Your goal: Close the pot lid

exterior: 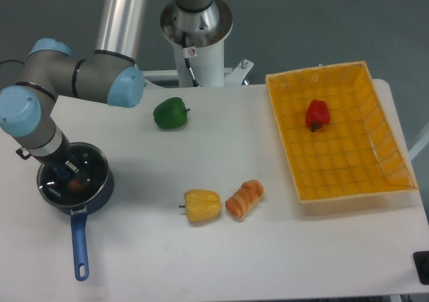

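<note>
White table holds the lidded pot; jaws state unclear.

1. The lid sits on the pot, left of the yellow pepper.
2. The gripper hangs over the lid knob; its grip looks unclear.

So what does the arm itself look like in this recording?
The arm is built from silver-grey metal tubes joined by rounded joints with light blue caps. Its white base column carries a small label with a red mark, and a thin black cable runs down beside it. The gripper is mostly hidden under the wrist, so its details cannot be made out.
</note>
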`<act>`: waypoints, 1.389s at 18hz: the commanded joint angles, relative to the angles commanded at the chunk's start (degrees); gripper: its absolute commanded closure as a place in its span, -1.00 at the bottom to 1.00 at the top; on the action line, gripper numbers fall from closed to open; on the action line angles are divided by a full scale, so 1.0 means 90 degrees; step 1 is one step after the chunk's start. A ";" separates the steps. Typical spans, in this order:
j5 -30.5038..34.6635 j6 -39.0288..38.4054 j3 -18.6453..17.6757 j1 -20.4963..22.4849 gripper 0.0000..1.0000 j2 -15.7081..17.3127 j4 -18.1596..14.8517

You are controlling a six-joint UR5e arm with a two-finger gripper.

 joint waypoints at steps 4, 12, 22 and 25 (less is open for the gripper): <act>0.0000 0.0039 0.0000 0.0010 -0.71 0.0000 0.0000; 0.0019 0.0078 0.0000 0.0019 -0.98 0.0156 -0.0010; 0.0370 0.0292 -0.0137 0.0663 -1.00 0.1220 -0.0331; 0.0449 0.1110 -0.0292 0.1179 -1.00 0.1620 -0.0527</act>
